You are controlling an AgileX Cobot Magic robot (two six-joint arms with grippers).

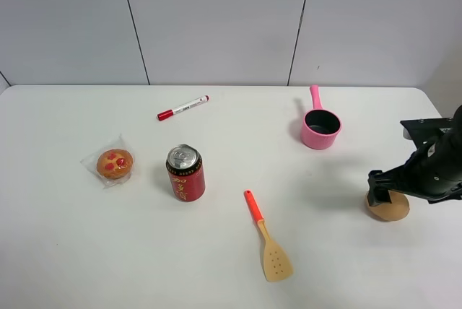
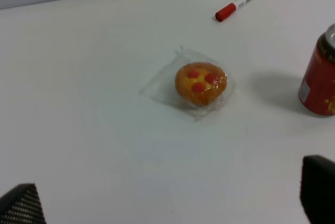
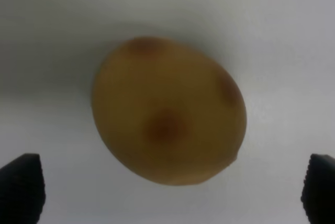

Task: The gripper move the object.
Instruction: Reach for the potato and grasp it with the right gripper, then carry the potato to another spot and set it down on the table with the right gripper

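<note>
Handling (judged): The potato (image 3: 167, 111) looked firm and stiff, so you could squeeze it without crushing it. I guessed a moderate weight, well within what a claw can lift. The skin looked smooth and the body rounded, so it could roll on the table or slip out of a shallow pinch.

Where to hold (judged): You would do best to take it across its shorter width, at the fattest part of the middle. Keep the fingers low on the flanks, not on the tapering ends.

Look: It was a tan-brown, plain oval lump with a dull surface and three darker brown patches: one near the middle, one at one end, one on a side. The close view was soft in focus, so no finer detail was noted.

Place: It sat on the white table (image 1: 216, 273), far over on the right side in the high view, partly hidden under your right arm. It was well apart from the pink pot (image 1: 320, 127) and the spatula (image 1: 268, 240).

Right claw (image 3: 170, 190): It was spread wide, with one fingertip on either side of the potato. Bare table showed in both gaps, and it gripped nothing.

Left claw (image 2: 170, 198): It was also spread and empty, facing the wrapped pastry (image 2: 200, 84) with the can (image 2: 319, 75) beyond. It was not involved with the potato.
</note>
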